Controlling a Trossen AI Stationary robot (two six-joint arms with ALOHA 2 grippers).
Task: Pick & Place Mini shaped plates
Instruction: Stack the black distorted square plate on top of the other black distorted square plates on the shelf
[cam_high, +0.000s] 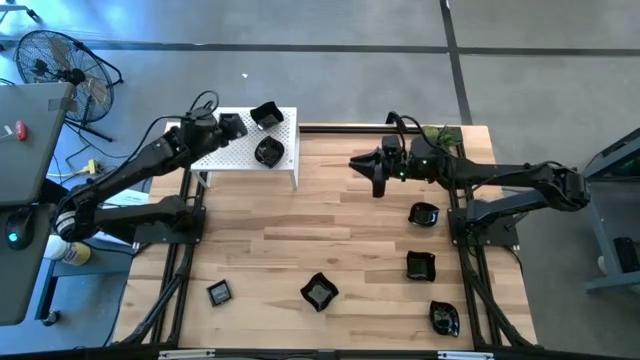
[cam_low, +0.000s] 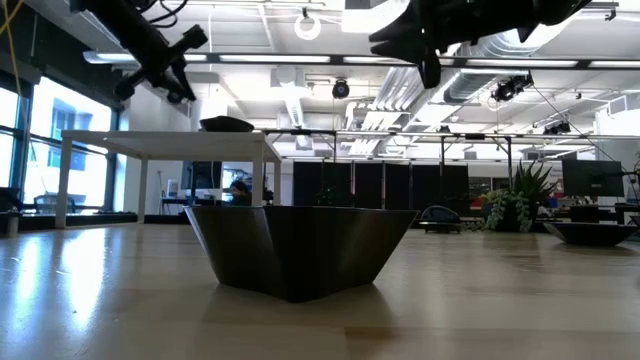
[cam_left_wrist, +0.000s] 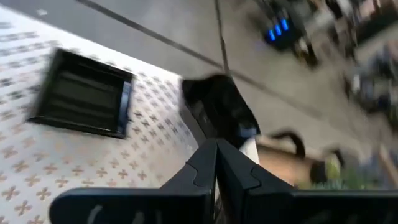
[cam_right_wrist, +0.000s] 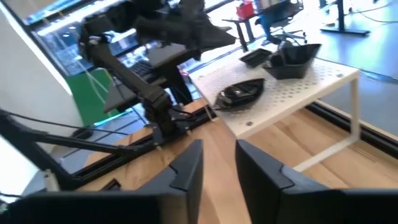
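Five glossy black mini plates (cam_high: 424, 214) lie scattered on the table (cam_high: 350, 240) and two on the white stand (cam_high: 225, 150); stiff, probably slippery and breakable, they are best pinched at the rim, while the left gripper (cam_left_wrist: 216, 163) is closed and empty above the stand and the right gripper (cam_right_wrist: 219, 163) stands slightly open, holding nothing.

Robot body: two dark articulated arms on black frame bases.

Left arm (cam_high: 120, 180) and right arm (cam_high: 510, 180) are matte black, built from slender links and bulkier joint housings. Black cables loop over each wrist. A green indicator light glows on the right wrist. The left gripper (cam_left_wrist: 216, 163) and right gripper (cam_right_wrist: 217, 163) carry flat, angular black fingers with stepped inner faces.
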